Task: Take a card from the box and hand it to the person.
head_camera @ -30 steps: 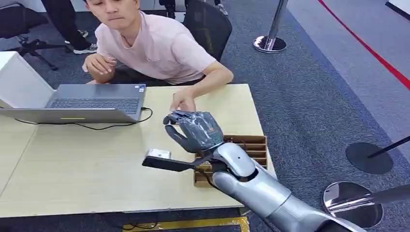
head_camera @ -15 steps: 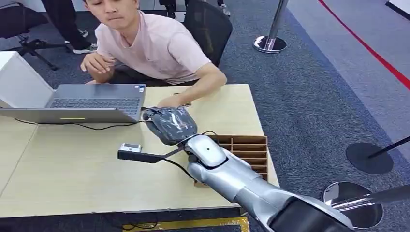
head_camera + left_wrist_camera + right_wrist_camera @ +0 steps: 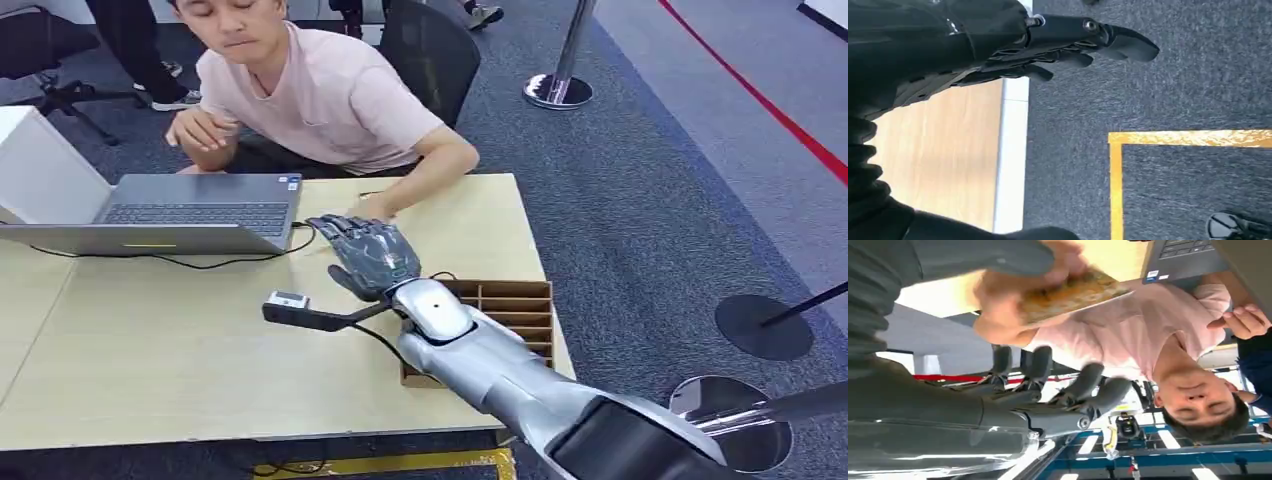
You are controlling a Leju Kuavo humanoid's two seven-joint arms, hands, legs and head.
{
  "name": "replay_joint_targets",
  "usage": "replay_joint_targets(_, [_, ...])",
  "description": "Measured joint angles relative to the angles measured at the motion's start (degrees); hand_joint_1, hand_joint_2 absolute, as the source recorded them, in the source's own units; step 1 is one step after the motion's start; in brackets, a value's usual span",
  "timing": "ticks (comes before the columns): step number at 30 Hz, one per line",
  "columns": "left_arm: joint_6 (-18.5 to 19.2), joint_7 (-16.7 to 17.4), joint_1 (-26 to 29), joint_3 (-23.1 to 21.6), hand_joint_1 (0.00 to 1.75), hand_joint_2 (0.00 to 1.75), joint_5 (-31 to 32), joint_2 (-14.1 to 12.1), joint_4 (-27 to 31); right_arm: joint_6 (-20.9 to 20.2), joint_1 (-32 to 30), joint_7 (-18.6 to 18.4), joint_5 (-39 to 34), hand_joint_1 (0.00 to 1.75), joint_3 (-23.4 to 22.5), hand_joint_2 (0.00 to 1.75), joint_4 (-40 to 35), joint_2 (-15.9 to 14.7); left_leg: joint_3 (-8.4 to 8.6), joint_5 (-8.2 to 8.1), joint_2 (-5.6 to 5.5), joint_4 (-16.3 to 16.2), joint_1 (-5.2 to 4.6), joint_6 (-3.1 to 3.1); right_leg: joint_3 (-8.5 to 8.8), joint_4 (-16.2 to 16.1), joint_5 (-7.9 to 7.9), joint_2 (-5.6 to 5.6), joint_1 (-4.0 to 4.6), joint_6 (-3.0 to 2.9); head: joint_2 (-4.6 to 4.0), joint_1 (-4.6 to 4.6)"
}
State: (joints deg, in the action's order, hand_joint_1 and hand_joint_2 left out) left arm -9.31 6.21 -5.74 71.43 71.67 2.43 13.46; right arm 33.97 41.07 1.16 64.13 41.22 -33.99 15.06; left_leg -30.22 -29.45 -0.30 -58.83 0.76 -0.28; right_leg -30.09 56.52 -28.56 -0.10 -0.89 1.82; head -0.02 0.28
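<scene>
Head view: my right hand is stretched out over the wooden table, palm down, fingers extended and spread toward the person in the pink shirt, and nothing shows in its grasp here. The person's hand lies on the table just beyond my fingertips, partly hidden behind them. The compartmented card box sits at the table's near right corner, behind my wrist and partly under my forearm. An open laptop stands on the table to the left, its cable trailing toward my hand. Left wrist view: my left hand hangs beside the table edge above grey carpet with a yellow floor line; the fingers are fairly straight, held loosely together, nothing in them. Right wrist view: my dark fingers are apart and uncurled, gripping nothing. The card, blurred and yellowish-patterned, is in the person's hand, pinched in their fingers between my thick grey thumb and my other fingers; whether the thumb touches the card I cannot tell.
</scene>
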Motion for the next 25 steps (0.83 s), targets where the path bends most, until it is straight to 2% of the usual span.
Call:
replay_joint_targets(9, [0.0, -0.1, 0.0, -0.3, 0.0, 0.0, 0.0, 0.0, 0.0, 0.1, 0.1, 0.0, 0.0, 0.0, -0.7, 1.75, 0.9, 0.0, 0.0, 0.0, 0.0, 0.0, 0.0, 0.0, -0.01, 0.0, 0.0, 0.0, 0.0, 0.0, 0.0, 0.0])
replay_joint_targets(11, [0.0, -0.1, 0.0, -0.3, 0.0, 0.0, 0.0, 0.0, 0.0, 0.2, 0.1, 1.4, -1.7, 0.0, -1.5, 1.75, 0.9, 0.0, 0.0, 0.0, 0.0, 0.0, 0.0, 0.0, -0.01, 0.0, 0.0, 0.0, 0.0, 0.0, 0.02, -0.02])
replay_joint_targets(12, [0.0, -0.1, 0.0, -0.3, 0.0, 0.0, 0.0, 0.0, 0.0, -0.2, 0.0, 3.2, -4.5, 0.0, -2.3, 1.75, 0.9, 0.0, 0.0, 0.0, 0.0, 0.0, 0.0, 0.0, -0.01, 0.0, 0.0, 0.0, 0.0, 0.0, 0.0, 0.0])
replay_joint_targets(15, [-0.1, 0.1, 0.0, -0.3, 0.0, 0.0, -0.3, 0.0, 0.0, -4.3, 0.1, 11.4, -20.2, 0.0, -7.5, 1.75, -0.7, 0.0, -0.01, 0.0, 0.0, 0.0, 0.0, 0.0, -0.01, 0.0, 0.0, -0.01, 0.0, 0.0, 0.02, 0.0])
replay_joint_targets(17, [-0.4, 0.3, 0.0, -0.3, 0.0, 0.0, -0.5, 0.0, 0.0, -8.9, 0.2, 14.8, -30.9, 0.0, -11.9, 1.75, -2.8, -0.2, 0.0, 0.0, 0.0, 0.0, -0.01, 0.0, -0.01, 0.0, 0.0, -0.01, -0.01, 0.0, 0.0, 0.0])
replay_joint_targets(19, [-0.5, 0.7, 0.0, -0.3, 0.0, 0.0, -0.7, 0.0, 0.0, -16.6, 0.7, 16.0, -45.2, 0.0, -18.1, 1.75, -5.8, -0.6, -0.01, 0.0, -0.01, 0.0, -0.02, 0.0, -0.01, 0.0, 0.0, -0.02, -0.01, 0.0, 0.02, 0.0])
replay_joint_targets(21, [-0.6, 0.9, 0.0, -0.3, 0.0, 0.0, -0.9, 0.0, 0.0, -21.8, 1.7, 16.0, -55.2, 0.0, -23.4, 1.75, -7.8, -1.4, -0.02, 0.0, -0.03, 0.0, -0.02, 0.0, -0.01, 0.0, 0.01, -0.04, -0.01, 0.0, 0.0, 0.0])
replay_joint_targets(25, [-0.6, 1.1, 0.0, -0.2, 0.0, 0.0, -1.2, 0.0, 0.0, -28.3, 2.9, 16.8, -71.1, 0.0, -32.5, 1.75, -8.8, -3.8, -0.01, 0.0, -0.03, 0.0, -0.03, 0.01, 0.0, 0.0, 0.01, -0.04, -0.02, 0.01, 0.0, 0.0])
